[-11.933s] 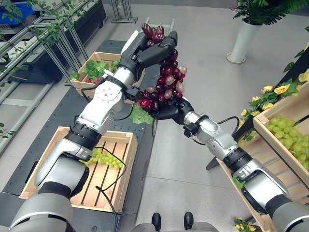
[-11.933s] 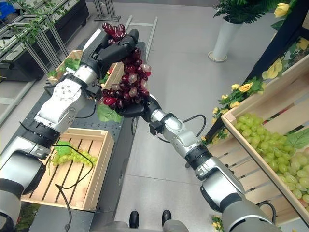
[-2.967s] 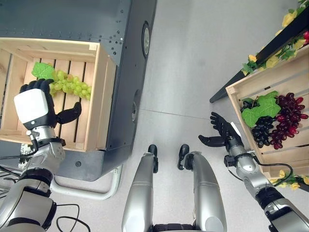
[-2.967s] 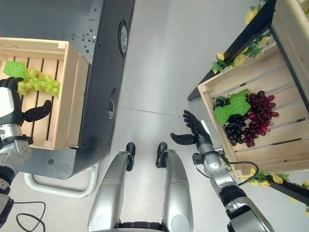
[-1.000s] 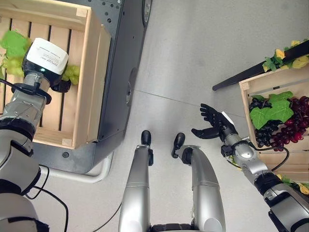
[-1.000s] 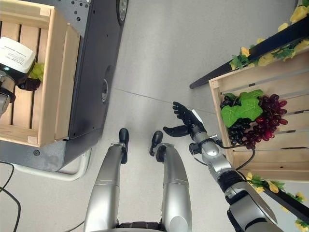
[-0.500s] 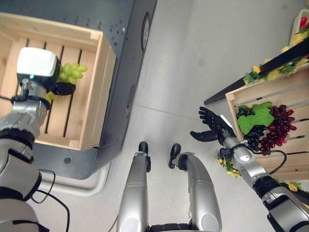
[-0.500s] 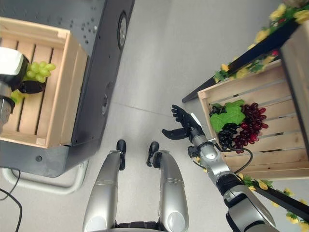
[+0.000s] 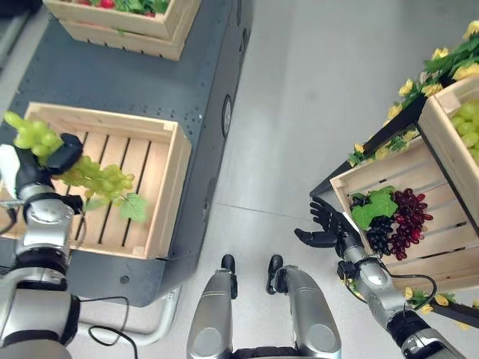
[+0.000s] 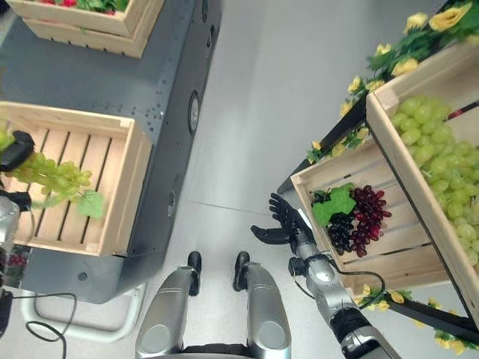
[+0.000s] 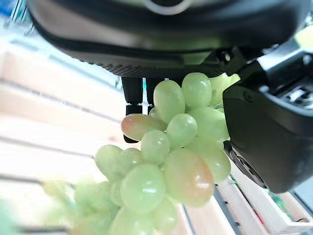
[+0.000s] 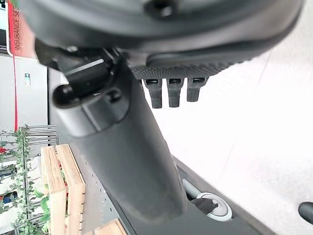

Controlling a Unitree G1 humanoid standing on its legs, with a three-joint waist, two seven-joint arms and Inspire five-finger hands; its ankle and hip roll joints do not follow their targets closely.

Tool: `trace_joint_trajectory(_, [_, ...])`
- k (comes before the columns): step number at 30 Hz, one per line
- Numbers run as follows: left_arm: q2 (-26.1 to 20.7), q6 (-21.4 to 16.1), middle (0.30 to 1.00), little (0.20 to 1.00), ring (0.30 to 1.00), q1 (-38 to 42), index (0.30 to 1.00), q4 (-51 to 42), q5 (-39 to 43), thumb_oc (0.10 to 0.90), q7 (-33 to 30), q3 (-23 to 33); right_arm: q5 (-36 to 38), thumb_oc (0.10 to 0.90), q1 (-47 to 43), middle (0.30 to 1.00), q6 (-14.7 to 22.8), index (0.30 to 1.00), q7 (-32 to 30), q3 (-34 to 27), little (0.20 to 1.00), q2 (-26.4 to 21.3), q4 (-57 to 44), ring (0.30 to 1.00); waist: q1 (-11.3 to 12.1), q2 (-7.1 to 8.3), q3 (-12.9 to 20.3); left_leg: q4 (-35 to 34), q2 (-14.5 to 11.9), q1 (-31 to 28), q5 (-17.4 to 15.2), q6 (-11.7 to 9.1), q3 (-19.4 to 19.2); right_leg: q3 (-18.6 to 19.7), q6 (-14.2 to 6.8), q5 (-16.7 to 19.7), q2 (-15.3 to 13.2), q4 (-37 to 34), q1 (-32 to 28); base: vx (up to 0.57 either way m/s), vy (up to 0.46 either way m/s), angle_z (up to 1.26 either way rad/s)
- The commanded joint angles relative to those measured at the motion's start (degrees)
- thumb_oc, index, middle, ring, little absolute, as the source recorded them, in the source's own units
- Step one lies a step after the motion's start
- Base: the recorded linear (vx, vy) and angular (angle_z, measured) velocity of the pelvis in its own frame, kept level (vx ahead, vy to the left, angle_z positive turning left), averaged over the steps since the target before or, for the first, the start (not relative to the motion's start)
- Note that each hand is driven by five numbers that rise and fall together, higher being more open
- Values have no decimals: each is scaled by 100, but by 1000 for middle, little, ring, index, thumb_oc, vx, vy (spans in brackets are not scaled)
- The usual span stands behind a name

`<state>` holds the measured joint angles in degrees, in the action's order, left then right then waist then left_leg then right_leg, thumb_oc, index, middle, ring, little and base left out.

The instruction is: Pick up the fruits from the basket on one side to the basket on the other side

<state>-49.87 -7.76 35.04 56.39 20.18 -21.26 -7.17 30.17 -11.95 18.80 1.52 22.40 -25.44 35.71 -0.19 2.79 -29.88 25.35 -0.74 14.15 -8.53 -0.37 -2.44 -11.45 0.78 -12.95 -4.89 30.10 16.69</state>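
Observation:
A bunch of green grapes (image 9: 97, 179) with a leaf (image 9: 135, 208) hangs above the slatted wooden crate (image 9: 171, 191) on my left. My left hand (image 9: 43, 161) is shut on its upper end, and in the left wrist view the grapes (image 11: 171, 147) sit between the fingers and the thumb (image 11: 264, 137). My right hand (image 9: 327, 228) hovers open over the floor, its fingers (image 12: 168, 90) straight, just left of the lower right crate (image 9: 367, 172). That crate holds dark red grapes (image 9: 400, 221) with a green leaf.
The left crate rests on a dark metal platform (image 9: 112, 82), with another crate of greens and red fruit (image 9: 127, 15) behind it. An upper crate on the right holds green grapes (image 10: 434, 149). Yellow flowers (image 9: 408, 88) trim the right stand. Grey floor lies between.
My left hand has lifted the green grapes up out of the left crate. The camera has tilted up, bringing the far crates into view. The right hand stays open.

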Motion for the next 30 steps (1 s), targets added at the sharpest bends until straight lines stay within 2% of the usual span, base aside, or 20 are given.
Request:
trace_joint_trajectory(1, [15,-1166,300,300,300,-193,300,-747,171,400,-123,348,315,800,120,900,556,900,136,-370,900,59,-83,900,-57,-468,1379,-921,528,-721,-81,183,71,162,-154,175,-39,-1093,-950,129,-99,-6])
trace_joint_trajectory(4, [158,-1307,300,300,300,-461,300,-1187,189,400,17,424,402,800,253,900,441,900,328,-410,900,187,-43,900,-8,-508,1702,-1286,571,-1108,-26,183,178,142,-157,263,36,-1555,-1409,130,-110,-3])
trace_joint_trajectory(6, [251,-1437,300,300,300,-588,300,-1460,172,400,107,399,495,800,281,900,287,900,708,-370,900,246,-12,900,32,-525,1951,-1574,579,-1357,55,180,251,133,-155,357,104,-1847,-1672,106,-141,1])
trace_joint_trajectory(12, [260,-1721,300,300,300,-490,300,-2020,151,400,417,265,763,800,184,900,47,900,1383,-277,900,97,-439,900,56,-501,2259,-2339,538,-1762,381,111,432,168,-239,730,201,-2568,-2080,33,-124,-1])
trace_joint_trajectory(15, [160,-1740,300,300,300,-229,300,-2379,222,400,597,162,858,800,52,900,-252,900,1619,-241,900,-60,-861,900,51,-482,2403,-2697,506,-1880,543,81,442,173,-296,933,235,-2913,-2185,-9,-92,4])
trace_joint_trajectory(18, [95,-1586,300,300,300,176,300,-2834,697,400,925,7,1064,800,-278,900,-595,900,1987,-260,900,-288,-1265,900,22,-465,2524,-3035,473,-1926,732,12,459,203,-349,1180,300,-3339,-2273,-38,-98,0])
trace_joint_trajectory(20, [170,-1542,300,300,300,464,300,-3051,966,400,1009,-74,1336,800,-600,900,-785,900,2078,-223,900,-346,-1512,900,4,-451,2565,-3035,474,-1872,730,-14,472,231,-354,1271,325,-3507,-2290,-57,-60,-1])
trace_joint_trajectory(23, [278,-1586,300,300,300,679,300,-3213,1181,400,1059,-168,1604,800,-929,900,-1060,900,2094,-244,900,-279,-1695,900,-13,-452,2589,-3035,448,-1879,719,1,444,252,-343,1236,342,-3444,-2270,-18,-14,-1])
trace_joint_trajectory(24, [400,-1530,300,300,300,763,300,-3409,1159,400,1056,-196,1749,800,-1155,900,-1277,900,2097,-278,900,-189,-1863,900,-39,-442,2620,-3035,417,-1916,700,6,377,285,-316,1182,358,-3377,-2266,0,0,0])
trace_joint_trajectory(30, [650,-1269,300,300,300,1124,300,-3592,1118,400,1285,-470,2099,800,-1714,900,-1566,900,1966,-348,900,-3,-2125,900,-76,-400,2746,-3035,377,-1988,647,9,290,332,-277,1113,413,-3369,-2328,32,-21,-6])
